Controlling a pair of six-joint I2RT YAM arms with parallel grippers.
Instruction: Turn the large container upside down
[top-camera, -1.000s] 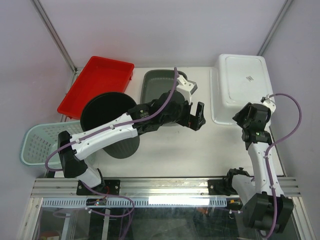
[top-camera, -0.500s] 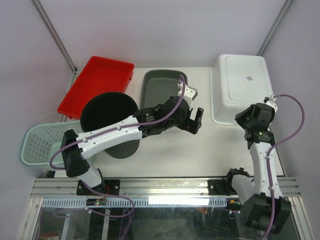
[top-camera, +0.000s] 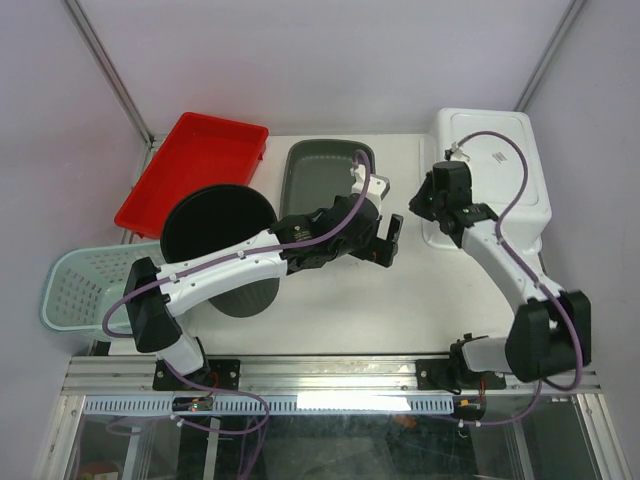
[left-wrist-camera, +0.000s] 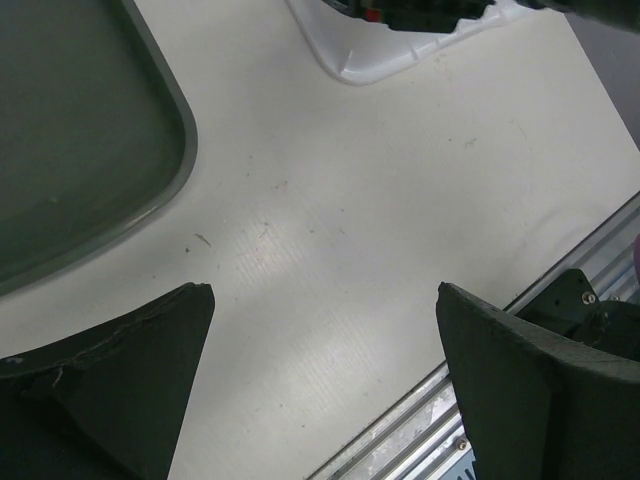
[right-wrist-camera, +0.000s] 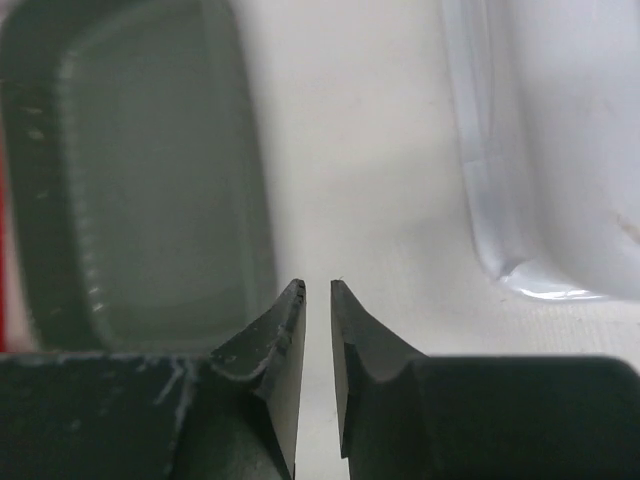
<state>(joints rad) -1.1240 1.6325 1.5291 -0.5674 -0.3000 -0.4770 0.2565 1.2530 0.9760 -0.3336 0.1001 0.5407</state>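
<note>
The big white tub (top-camera: 490, 175) sits at the far right of the bench (top-camera: 400, 300). Its flat bottom faces up, and there is a small sticker (top-camera: 500, 157) on it. Its wide rim lies down on the bench.

The right pincer (top-camera: 432, 200) is at the left side of the tub, by its near corner. From the top I cannot tell if it touches the tub. The right wrist view shows the right pincer (right-wrist-camera: 317, 290) almost closed, with only a thin gap between its two tips. Nothing is in the gap. Below it is bare bench, with the tub (right-wrist-camera: 560, 150) to one side and the gray tray (right-wrist-camera: 140, 180) to the other.

The left pincer (top-camera: 390, 240) is in the middle of the bench, near the right edge of the gray tray (top-camera: 320, 170). It is wide open and holds nothing. In its own view the left pincer (left-wrist-camera: 325, 290) has only bare bench (left-wrist-camera: 330, 200) between its tips, and a corner of the tub (left-wrist-camera: 390, 55) shows at the top.

A red tray (top-camera: 195, 165) sits at the far left. A black bucket (top-camera: 218, 235) is near it, partly under the left arm. A green basket (top-camera: 75, 285) sits at the left edge.
</note>
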